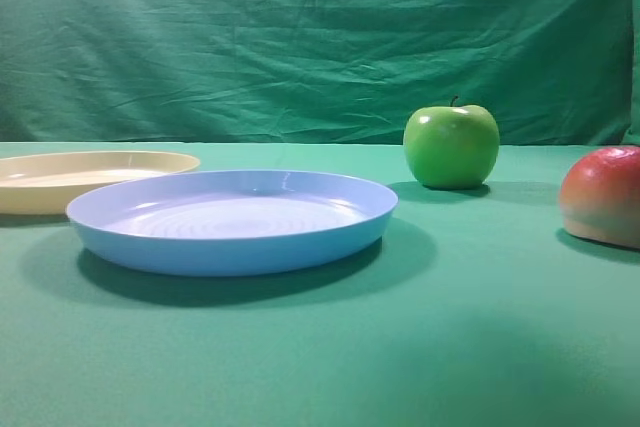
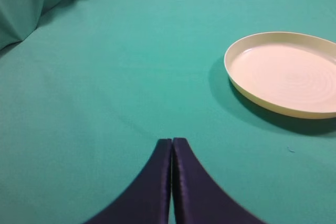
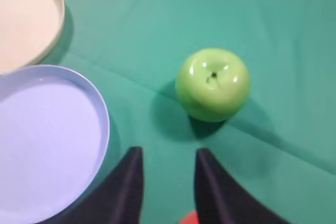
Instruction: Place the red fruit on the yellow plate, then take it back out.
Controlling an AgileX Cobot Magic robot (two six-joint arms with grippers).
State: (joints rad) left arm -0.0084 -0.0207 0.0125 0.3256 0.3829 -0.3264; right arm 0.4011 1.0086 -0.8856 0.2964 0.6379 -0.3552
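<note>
The red fruit [image 1: 605, 197] rests on the green cloth at the right edge of the exterior view, and no gripper shows around it. Only a red sliver of this fruit [image 3: 190, 219] shows at the bottom of the right wrist view, low between the finger bases. My right gripper [image 3: 169, 151] hovers there with its dark fingers apart and nothing between the tips. The yellow plate [image 1: 150, 161] lies at the far left, bare inside. In the left wrist view that plate [image 2: 247, 95] sits to the right of my left gripper [image 2: 172, 141], whose fingers are pressed together over bare cloth.
A light blue plate [image 1: 230, 247] lies in front of the yellow one, and its rim [image 3: 105, 124] is just left of my right fingers. A shiny green apple [image 1: 451, 145] stands behind, ahead of the right gripper [image 3: 212, 83]. A green cloth backdrop hangs at the rear.
</note>
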